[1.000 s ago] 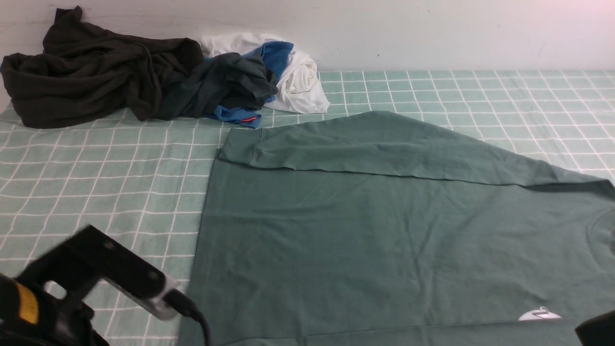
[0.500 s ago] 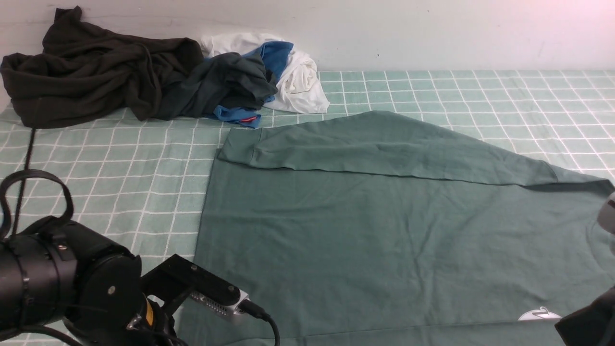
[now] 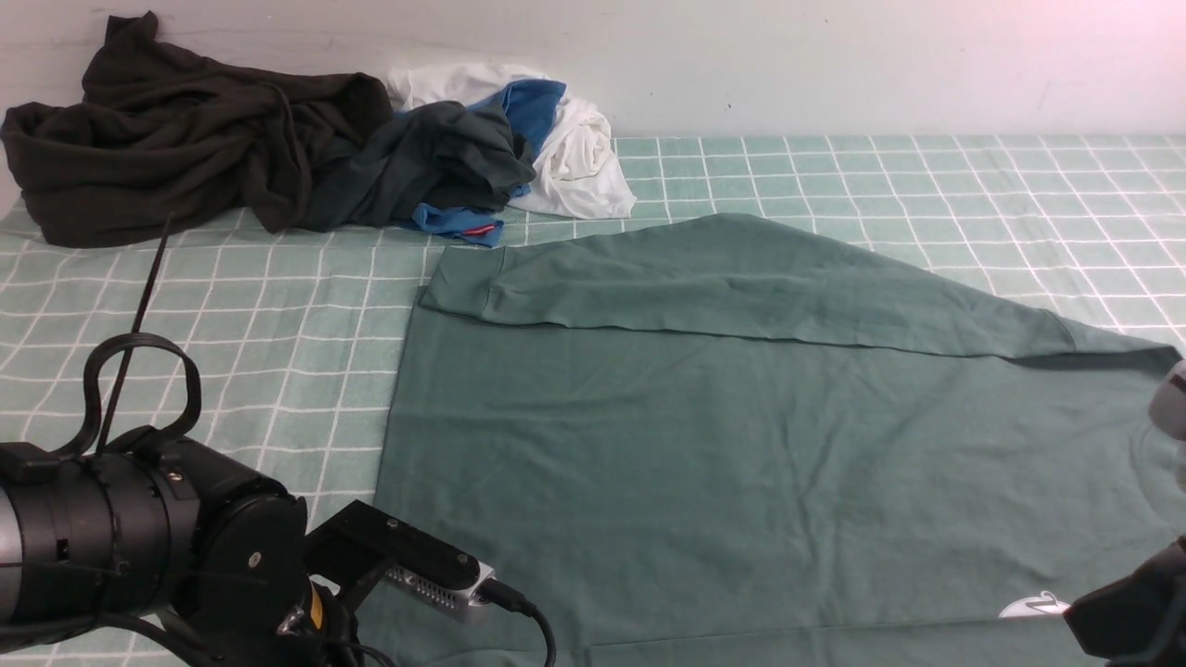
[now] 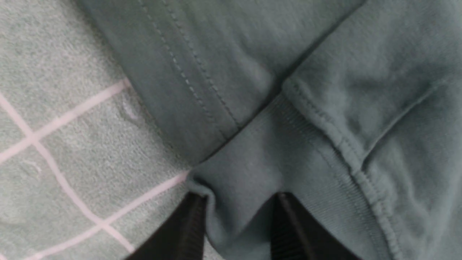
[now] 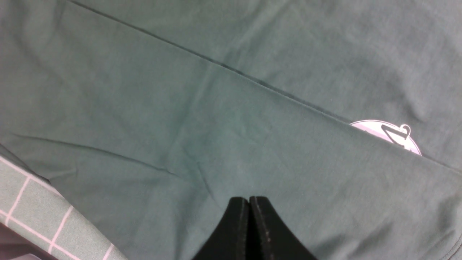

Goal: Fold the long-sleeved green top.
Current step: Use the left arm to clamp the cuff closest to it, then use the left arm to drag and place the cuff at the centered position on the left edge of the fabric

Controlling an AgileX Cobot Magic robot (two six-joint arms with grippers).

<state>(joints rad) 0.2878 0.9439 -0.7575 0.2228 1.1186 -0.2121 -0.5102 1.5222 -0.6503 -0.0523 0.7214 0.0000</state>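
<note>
Nearest, left claw grasping the near sleeve's cuff by the hem corner of the green top; right claw clenched, empty, over that sleeve. Top lies flat mid-table, far sleeve already folded across the body. I judge sleeves nearly done, body folds left; spare clothes heaped beyond.

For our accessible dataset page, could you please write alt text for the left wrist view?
The ribbed cuff of the green long-sleeved top sits bunched between the left tool's two black fingers, seen close up. Beside it lies the pale checked cloth with white lines.
</note>
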